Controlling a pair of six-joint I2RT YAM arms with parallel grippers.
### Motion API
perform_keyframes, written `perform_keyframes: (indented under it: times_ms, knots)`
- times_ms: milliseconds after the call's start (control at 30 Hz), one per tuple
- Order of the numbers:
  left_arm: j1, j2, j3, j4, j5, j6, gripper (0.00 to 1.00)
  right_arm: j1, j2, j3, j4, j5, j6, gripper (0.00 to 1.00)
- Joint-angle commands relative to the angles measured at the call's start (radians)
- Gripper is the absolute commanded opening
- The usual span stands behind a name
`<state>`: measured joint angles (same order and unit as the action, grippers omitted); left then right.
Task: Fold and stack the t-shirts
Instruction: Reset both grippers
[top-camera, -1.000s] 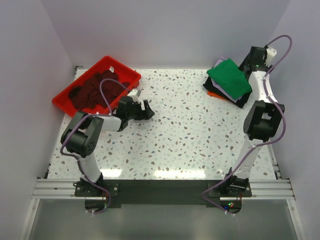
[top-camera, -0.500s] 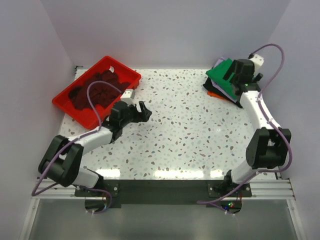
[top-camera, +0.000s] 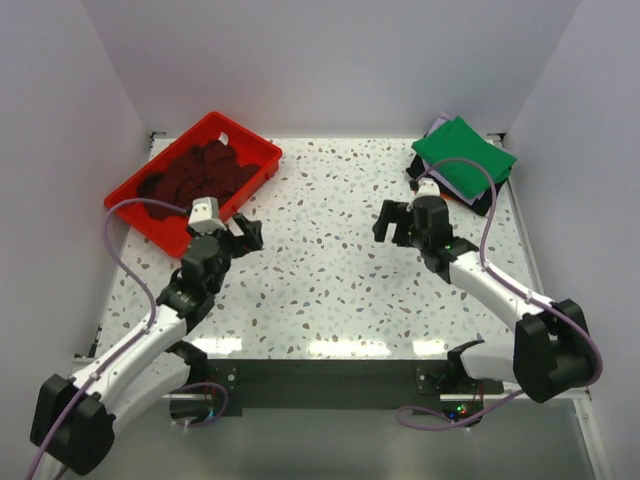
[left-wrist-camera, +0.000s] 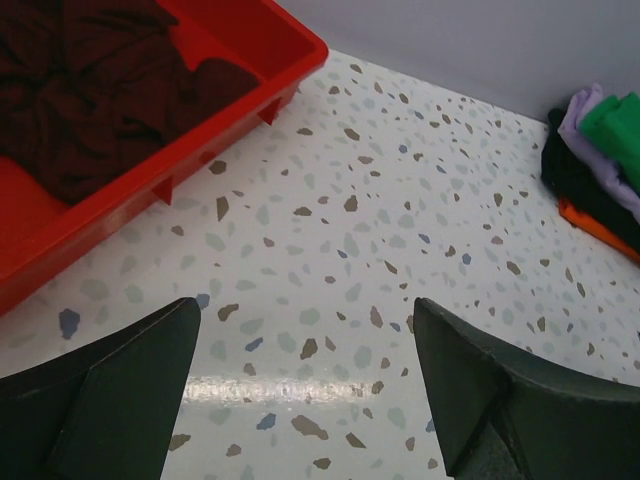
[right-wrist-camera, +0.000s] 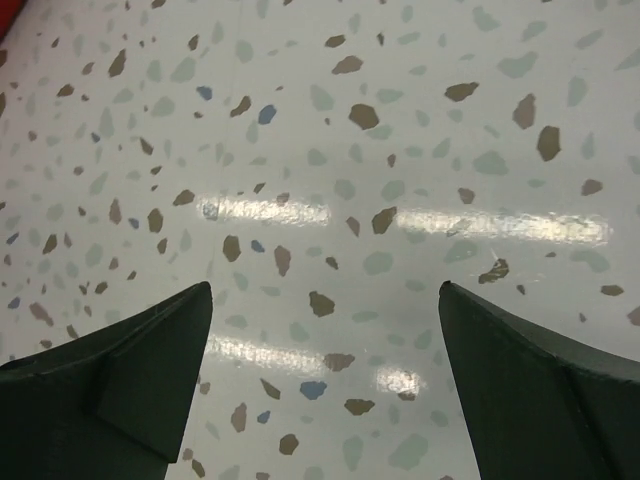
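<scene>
right hand (top-camera: 392, 221) open, empty, just left green t-shirt (top-camera: 463, 152) stacked at 1 o'clock | left hand (top-camera: 245, 232) open too; maroon t-shirt (top-camera: 195, 172) next, probably

The desk (top-camera: 340, 270) is glossy white, speckled all over with brown, grey-green and a few blue flecks. The tray (top-camera: 262, 150) is bright red and the t-shirt (top-camera: 195, 172) in it dark maroon. The stacked t-shirts run bright green (top-camera: 463, 155) on top, then lavender (left-wrist-camera: 578, 105), black (left-wrist-camera: 568, 175) and orange (left-wrist-camera: 598, 228). The left end effector (left-wrist-camera: 305, 305) and right end effector (right-wrist-camera: 325, 290) are matte black.
</scene>
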<state>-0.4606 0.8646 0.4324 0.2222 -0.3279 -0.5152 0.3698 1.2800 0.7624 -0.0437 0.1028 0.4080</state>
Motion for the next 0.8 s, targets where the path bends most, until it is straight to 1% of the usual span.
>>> perform_keyframes:
  times_ms: [0, 167, 467, 767]
  knots:
    - [-0.003, -0.087, -0.012, -0.098, -0.155, -0.016, 0.93, 0.021, -0.06, -0.075, 0.175, -0.139, 0.018, 0.98]
    - [-0.003, -0.136, -0.012, -0.141, -0.178, -0.009, 0.93, 0.023, -0.108, -0.121, 0.197, -0.164, -0.009, 0.98]
    - [-0.001, -0.142, -0.015, -0.147, -0.209, 0.004, 0.93, 0.023, -0.175, -0.149, 0.148, -0.106, -0.074, 0.98]
    - [-0.003, -0.156, -0.02, -0.142, -0.226, 0.02, 0.93, 0.023, -0.159, -0.141, 0.159, -0.109, -0.078, 0.98]
